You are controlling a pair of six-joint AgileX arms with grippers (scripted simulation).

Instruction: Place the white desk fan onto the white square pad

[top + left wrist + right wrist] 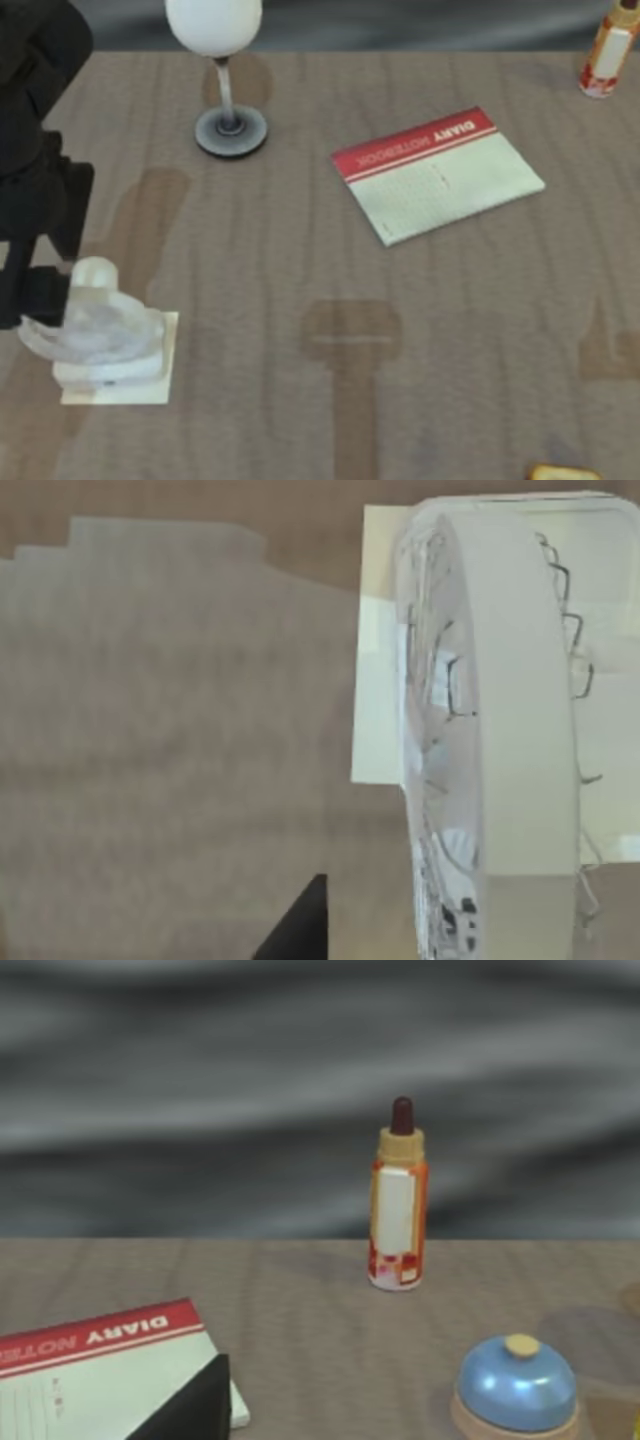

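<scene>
Left gripper (pixel 45 300): dark, at the table's left edge, just beside the fan's ring guard — whether its fingers are apart or closed cannot be told.
Right gripper: not seen from above; only a dark corner of it shows in the right wrist view.
Fan: the small all-white plastic desk fan (pixel 100 335) stands on the pad near the table's front-left corner, its round ring guard toward the left edge.
Pad: the thin cream-white square pad (pixel 150 390) lies flat under the fan's base; its right and front margins show bare.
Lamp: a white globe lamp on a thin stem with a dark round base (pixel 230 128) stands near the back edge, left of centre.
Notebook: a rectangular white notebook with a red strip (pixel 438 175) lies right of centre — well apart from the fan.
Bottle: an orange-and-white bottle (pixel 608 52) stands at the back-right corner.
Bell: a blue dome bell (pixel 515 1385) shows in the right wrist view.
</scene>
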